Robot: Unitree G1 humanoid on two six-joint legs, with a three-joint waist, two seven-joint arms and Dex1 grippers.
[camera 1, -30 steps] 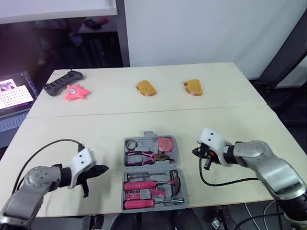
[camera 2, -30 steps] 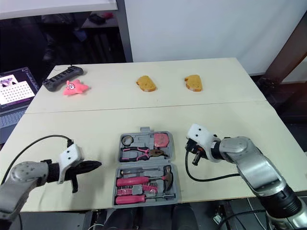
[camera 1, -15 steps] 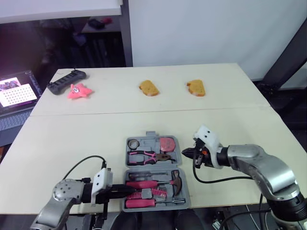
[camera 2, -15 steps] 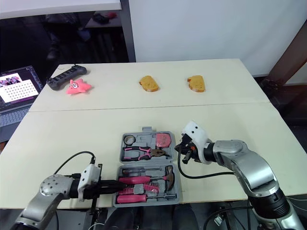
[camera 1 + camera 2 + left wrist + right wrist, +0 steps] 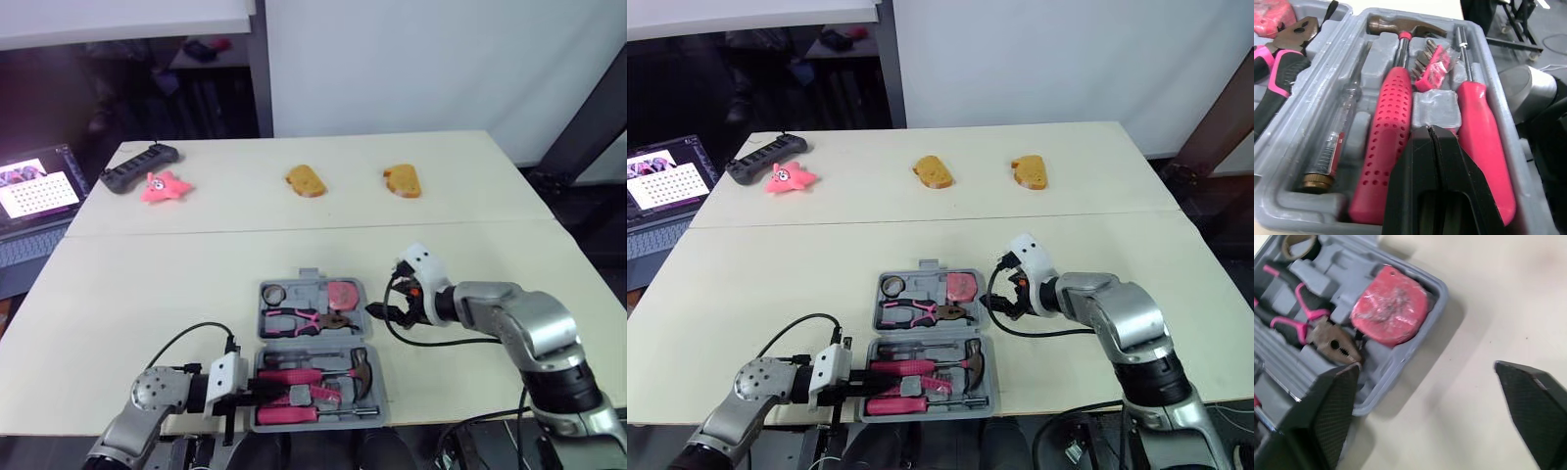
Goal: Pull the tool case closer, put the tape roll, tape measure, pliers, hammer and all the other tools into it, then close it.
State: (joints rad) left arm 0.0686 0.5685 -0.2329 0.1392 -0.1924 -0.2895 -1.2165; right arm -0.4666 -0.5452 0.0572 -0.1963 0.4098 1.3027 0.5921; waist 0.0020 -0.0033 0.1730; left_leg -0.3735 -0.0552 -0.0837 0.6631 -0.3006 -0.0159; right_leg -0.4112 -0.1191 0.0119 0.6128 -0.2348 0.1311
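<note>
tool case [image 5: 305, 277] is lying open, flat, lower centre of head view; tape roll [image 5: 1287, 246], pliers [image 5: 1327, 335], tape measure [image 5: 1390, 312], hammer [image 5: 1393, 112] sitting in slots. l gripper [image 5: 1432, 131], fingers [image 5: 1415, 166] pressed together on nothing, hovering over case's lower half; r gripper [image 5: 380, 311] gaping wide beside upper half's right rim. judged step: closing – hooking one half's outer rim, folding it squarely. latches, l fingertip contact w/ tools: cannot tell

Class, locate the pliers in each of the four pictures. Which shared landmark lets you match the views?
Left eye view: pliers centre, in the case's far half.
Right eye view: pliers centre, same half.
Left wrist view: pliers across the hinge from the hammer.
Right wrist view: pliers beside the tape measure.
Shared landmark: the tape measure.
</note>
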